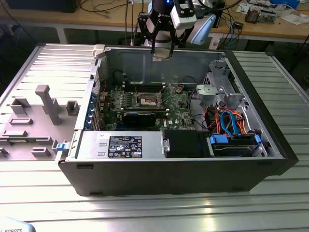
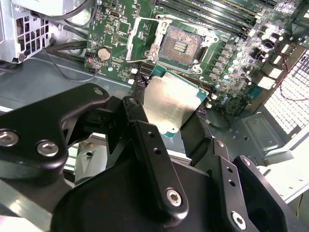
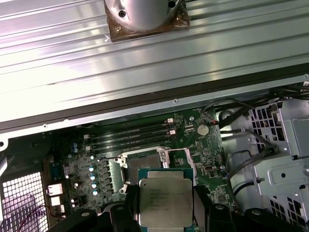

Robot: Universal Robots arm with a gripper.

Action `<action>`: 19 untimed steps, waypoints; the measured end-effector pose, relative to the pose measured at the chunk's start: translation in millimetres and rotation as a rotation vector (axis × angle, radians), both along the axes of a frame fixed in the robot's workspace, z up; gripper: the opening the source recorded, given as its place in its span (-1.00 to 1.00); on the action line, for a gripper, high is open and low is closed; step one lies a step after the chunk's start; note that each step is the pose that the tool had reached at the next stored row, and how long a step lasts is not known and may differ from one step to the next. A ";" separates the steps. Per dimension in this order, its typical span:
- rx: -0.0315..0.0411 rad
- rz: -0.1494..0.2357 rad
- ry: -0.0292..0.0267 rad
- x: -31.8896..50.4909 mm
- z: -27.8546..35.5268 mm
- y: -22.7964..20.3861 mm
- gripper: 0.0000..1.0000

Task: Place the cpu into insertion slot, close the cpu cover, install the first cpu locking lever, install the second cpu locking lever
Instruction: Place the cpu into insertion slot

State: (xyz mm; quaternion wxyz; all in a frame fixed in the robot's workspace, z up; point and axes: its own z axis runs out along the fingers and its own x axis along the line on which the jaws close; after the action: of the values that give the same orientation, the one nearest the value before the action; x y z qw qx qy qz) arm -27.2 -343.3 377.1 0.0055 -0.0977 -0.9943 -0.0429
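Tool (image 3: pixel 165 209) clamped on cpu (image 3: pixel 165 197) by two opposite edges, held clear above the socket (image 2: pixel 181 47) mid-board in the computer case (image 1: pixel 159 169). Judged light, stiff, slick-topped, delicate underneath: grip edges only, gently.

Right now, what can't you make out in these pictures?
Exterior view: what the gripper holds, too small to tell.
First wrist view: part of the insertion slot, hidden behind the cpu.
Second wrist view: the cpu's gripped edges, covered by the fingers.
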 end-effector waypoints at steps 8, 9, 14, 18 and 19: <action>0.0000 -0.005 0.0000 0.0 0.0 0.0 0.08; 0.0000 -0.006 0.0000 0.0 0.0 0.0 0.08; 0.0000 -0.010 0.0000 0.0 0.0 0.0 0.08; 0.0000 -0.014 0.0000 0.0 0.0 0.0 0.08; 0.0000 -0.015 0.0000 0.0 0.0 0.0 0.08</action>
State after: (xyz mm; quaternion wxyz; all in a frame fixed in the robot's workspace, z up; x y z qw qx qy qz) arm -27.2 -343.3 377.1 0.0052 -0.1052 -0.9935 -0.0429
